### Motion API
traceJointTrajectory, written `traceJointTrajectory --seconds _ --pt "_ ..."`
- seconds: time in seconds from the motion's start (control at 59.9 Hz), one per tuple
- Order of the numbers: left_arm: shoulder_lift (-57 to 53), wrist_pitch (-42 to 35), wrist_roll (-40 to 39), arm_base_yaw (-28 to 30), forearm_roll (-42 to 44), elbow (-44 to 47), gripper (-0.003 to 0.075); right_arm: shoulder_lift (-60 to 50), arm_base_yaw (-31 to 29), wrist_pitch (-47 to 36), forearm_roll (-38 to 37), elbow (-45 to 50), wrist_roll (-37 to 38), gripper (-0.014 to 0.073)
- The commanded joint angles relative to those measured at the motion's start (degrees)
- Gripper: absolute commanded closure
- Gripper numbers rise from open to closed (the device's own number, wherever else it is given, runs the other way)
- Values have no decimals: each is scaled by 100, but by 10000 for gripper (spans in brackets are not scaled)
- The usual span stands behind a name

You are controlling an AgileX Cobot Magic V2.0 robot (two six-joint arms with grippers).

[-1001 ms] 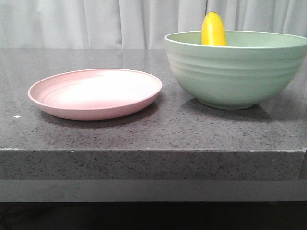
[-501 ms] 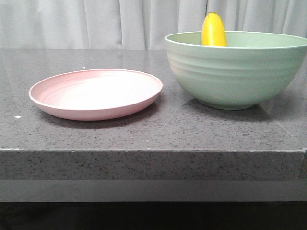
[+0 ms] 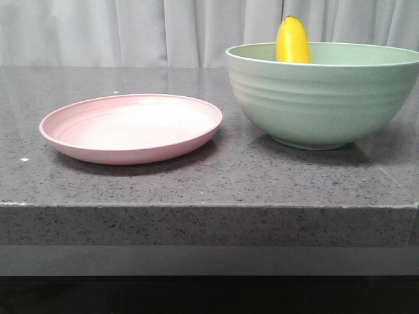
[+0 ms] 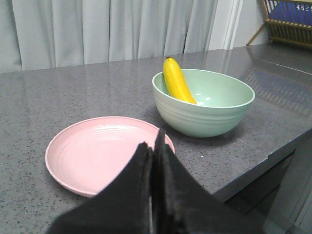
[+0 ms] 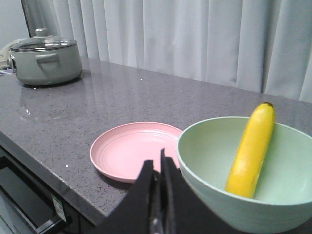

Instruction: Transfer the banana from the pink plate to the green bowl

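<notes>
Nothing has shifted since the earlier frame: the plump yellow banana [image 3: 292, 40] leans steeply inside the ridged mint-green bowl [image 3: 324, 98], stem tip up; beside it, the shallow pink plate [image 3: 131, 127] holds nothing. Left gripper [image 4: 153, 152] and right gripper [image 5: 157, 168] are closed, empty.

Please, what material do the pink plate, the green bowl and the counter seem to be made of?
The pink plate and the green bowl look like matte moulded plastic or plant-fibre composite: even pastel colour, soft sheen, moulded rings. The counter looks like polished speckled grey stone, perhaps quartz or granite; it reflects the curtain.
</notes>
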Motion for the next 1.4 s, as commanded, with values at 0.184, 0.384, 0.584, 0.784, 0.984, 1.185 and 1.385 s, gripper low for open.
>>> traceJointTrajectory --seconds 0.184,0.384,0.584,0.784,0.984,1.185,1.385 --pt "52 -455 -46 -6 -79 -142 741 55 3 -134 265 -158 -42 654" --pt "52 -455 -46 -6 -79 -142 741 55 3 -134 265 -158 -42 654" --pt "-120 -526 -46 95 267 93 741 55 3 -134 265 -158 -42 654" --pt "-950 -526 -46 1218 291 800 741 55 3 -134 265 -158 -42 654" --pt "-1610 -540 -46 2440 243 1638 741 55 3 -134 265 -158 -42 654" --pt "-1595 -1129 -46 3323 28 2334 741 55 3 -121 265 -158 -42 654" --pt "-1595 -1215 -46 3569 28 2414 741 55 3 -86 265 -158 -42 654"
